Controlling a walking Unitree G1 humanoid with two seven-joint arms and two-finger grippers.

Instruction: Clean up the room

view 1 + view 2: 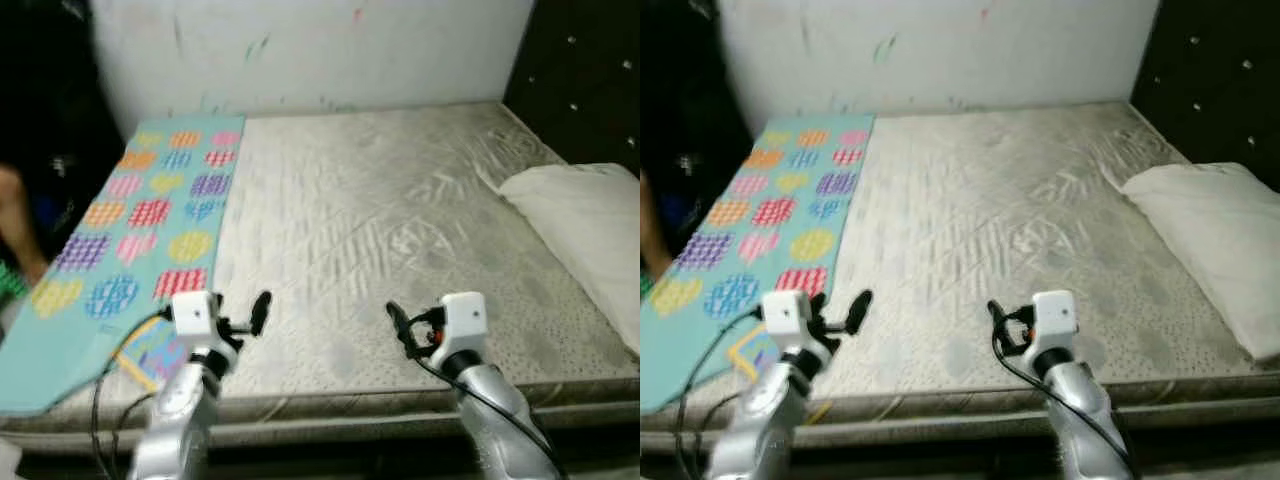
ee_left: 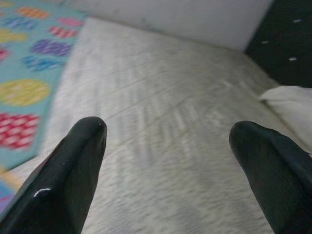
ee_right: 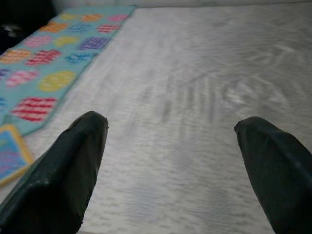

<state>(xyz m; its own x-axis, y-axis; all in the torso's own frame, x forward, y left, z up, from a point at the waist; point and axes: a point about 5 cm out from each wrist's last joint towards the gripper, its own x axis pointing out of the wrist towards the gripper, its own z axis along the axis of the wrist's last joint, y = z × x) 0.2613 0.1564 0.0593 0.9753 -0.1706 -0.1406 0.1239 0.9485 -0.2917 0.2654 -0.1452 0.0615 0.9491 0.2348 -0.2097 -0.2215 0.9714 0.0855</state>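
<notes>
A bare grey mattress lies before me. Along its left side is a turquoise blanket patterned with coloured hearts. A white pillow rests at the right edge. A small flat item with a yellow border lies on the blanket's near corner, just left of my left gripper. That gripper hovers open over the mattress's near edge, with nothing between its fingers. My right gripper is likewise open and empty over the near edge, right of centre, its fingers spread wide.
A black tufted headboard stands at the right and a marked white wall runs behind the bed. Part of a person's limb shows at the far left beside the blanket. Cables hang from my left arm.
</notes>
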